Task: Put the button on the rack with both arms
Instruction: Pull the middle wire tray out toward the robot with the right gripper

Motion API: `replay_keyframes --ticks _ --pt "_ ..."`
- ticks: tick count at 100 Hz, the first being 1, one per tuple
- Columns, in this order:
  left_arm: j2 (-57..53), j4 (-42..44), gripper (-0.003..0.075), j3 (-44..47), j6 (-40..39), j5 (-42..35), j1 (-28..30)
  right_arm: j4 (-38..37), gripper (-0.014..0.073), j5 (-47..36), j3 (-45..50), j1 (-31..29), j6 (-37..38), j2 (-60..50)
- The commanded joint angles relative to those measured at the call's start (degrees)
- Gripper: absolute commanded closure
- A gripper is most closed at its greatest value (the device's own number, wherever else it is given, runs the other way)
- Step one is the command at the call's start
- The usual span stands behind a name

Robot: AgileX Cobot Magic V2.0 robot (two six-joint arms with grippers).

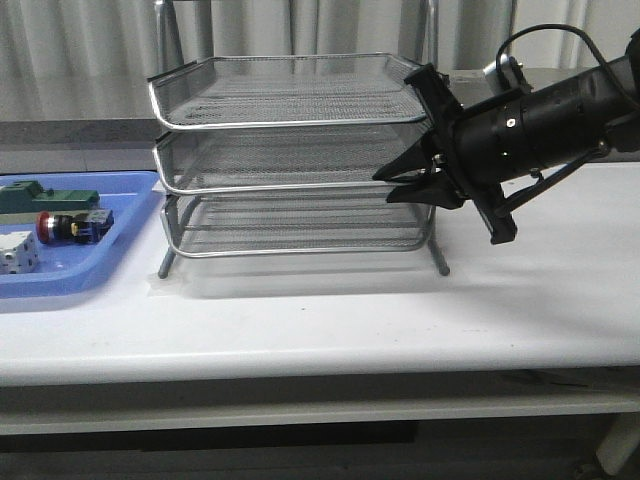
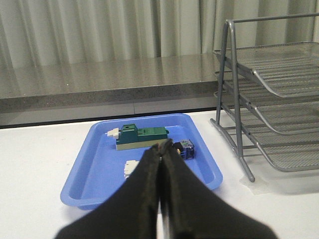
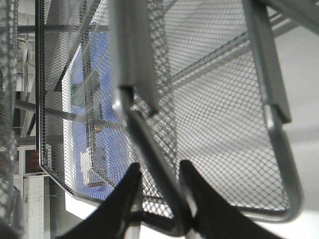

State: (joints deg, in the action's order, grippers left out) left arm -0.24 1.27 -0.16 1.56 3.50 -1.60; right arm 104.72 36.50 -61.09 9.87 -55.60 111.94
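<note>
The white surface (image 1: 320, 320) carries everything. The largest thing on it is the rack (image 1: 290, 150), three wire-mesh tiers standing at the centre of the front view, its legs planted near the middle of the scene. At about nine o'clock from the rack, just beside it, lies a flat blue tray (image 1: 70, 285) holding a green block (image 1: 45, 197), a white block (image 1: 18, 252) and the button (image 1: 72, 225), which rests on its side with the red head pointing to nine o'clock.

The right claw (image 1: 392, 185) reaches in from three o'clock and meets the rack's middle tier at its right front corner. In the right wrist view its fingers (image 3: 124, 199) stand partly open with the chrome rim (image 3: 149, 159) running between them; whether they actually press on the rim cannot be told. The left claw (image 2: 160, 149) is held level short of the tray with its fingers pressed together and nothing between them.

The button looks small, light and rigid. The domed head and smooth collar would probably slip, so the squarer black body seems the better place to grip, across its flat sides.
</note>
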Motion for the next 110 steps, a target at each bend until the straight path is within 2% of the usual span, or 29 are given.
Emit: replay_keyframes --ticks 1,39,110 --pt "-1.9 -0.5 0.0741 3.2 -0.6 -4.3 0.1 5.1 0.0561 3.9 -0.3 -0.1 -1.4 -3.0" --pt "-1.9 -0.5 0.0741 3.2 -0.6 -4.3 0.1 4.4 0.0561 6.8 7.7 -0.1 -4.9 -4.3" --pt "-1.9 -0.5 0.0741 3.2 -0.6 -4.3 0.1 4.4 0.0561 6.4 26.8 -0.1 -12.1 -16.2"
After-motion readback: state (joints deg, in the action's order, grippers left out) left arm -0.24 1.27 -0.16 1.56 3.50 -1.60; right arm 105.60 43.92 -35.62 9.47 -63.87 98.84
